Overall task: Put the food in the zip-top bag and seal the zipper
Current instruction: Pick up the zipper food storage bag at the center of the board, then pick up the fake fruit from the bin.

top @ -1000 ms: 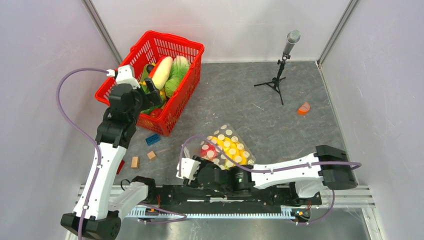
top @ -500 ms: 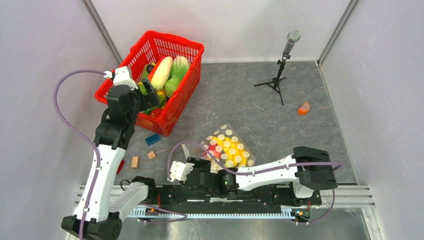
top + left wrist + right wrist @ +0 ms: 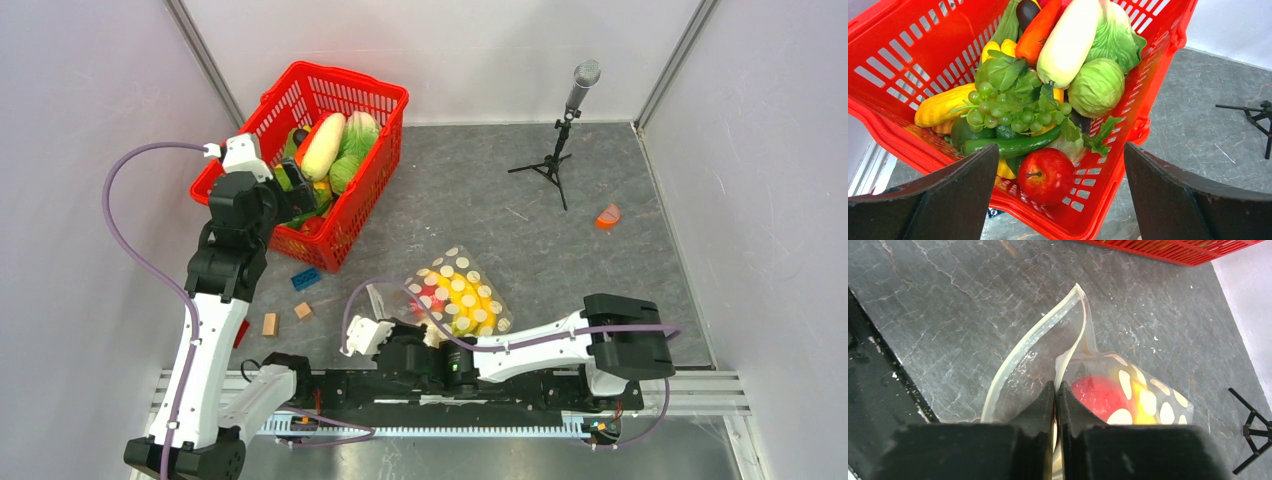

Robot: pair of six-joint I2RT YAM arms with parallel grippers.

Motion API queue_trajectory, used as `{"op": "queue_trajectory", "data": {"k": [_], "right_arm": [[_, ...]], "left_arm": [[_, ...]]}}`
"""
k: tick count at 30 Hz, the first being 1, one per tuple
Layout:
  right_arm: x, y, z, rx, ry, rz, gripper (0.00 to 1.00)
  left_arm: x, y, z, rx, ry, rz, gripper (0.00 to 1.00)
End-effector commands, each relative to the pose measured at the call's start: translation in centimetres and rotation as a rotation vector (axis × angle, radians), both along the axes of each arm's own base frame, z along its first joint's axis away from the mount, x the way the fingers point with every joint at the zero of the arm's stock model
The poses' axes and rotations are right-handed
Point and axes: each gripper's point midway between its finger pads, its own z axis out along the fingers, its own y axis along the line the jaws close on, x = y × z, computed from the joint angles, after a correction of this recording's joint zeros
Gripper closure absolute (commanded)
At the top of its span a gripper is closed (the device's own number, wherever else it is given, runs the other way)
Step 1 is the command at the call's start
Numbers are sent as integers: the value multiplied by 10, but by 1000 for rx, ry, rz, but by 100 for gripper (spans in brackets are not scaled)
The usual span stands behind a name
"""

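**The right gripper shuts on the lip of the bag.**
A second ago its jaws stood half open. Now they pinch one wall of the mouth at the zipper edge, and the other wall bows away, so the mouth gapes. We judge this a hold to keep the bag open for loading. Red and yellow food already lies inside, on the table near the arm bases. The left gripper hovers wide open and empty over the basket. We read no brand, label or writing.
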Motion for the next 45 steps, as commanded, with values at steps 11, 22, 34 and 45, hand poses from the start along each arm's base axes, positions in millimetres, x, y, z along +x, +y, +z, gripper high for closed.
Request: {"op": "queue_trajectory", "data": {"k": [11,22,34,45], "right_arm": [[31,-39,105,489,65,-162,100],[58,-105,133,777,173,-212,100],[58,-112,126,748,158,-197,100],[60,-119,123,743,148,-194,100]], "left_arm": [[3,-16,1,27,-8,-127,0],[72,-81,-1,-72,50,-458,0],[158,-60,-61,-195,315,-367,3],[152,67,-59,-123,323,30,2]]}}
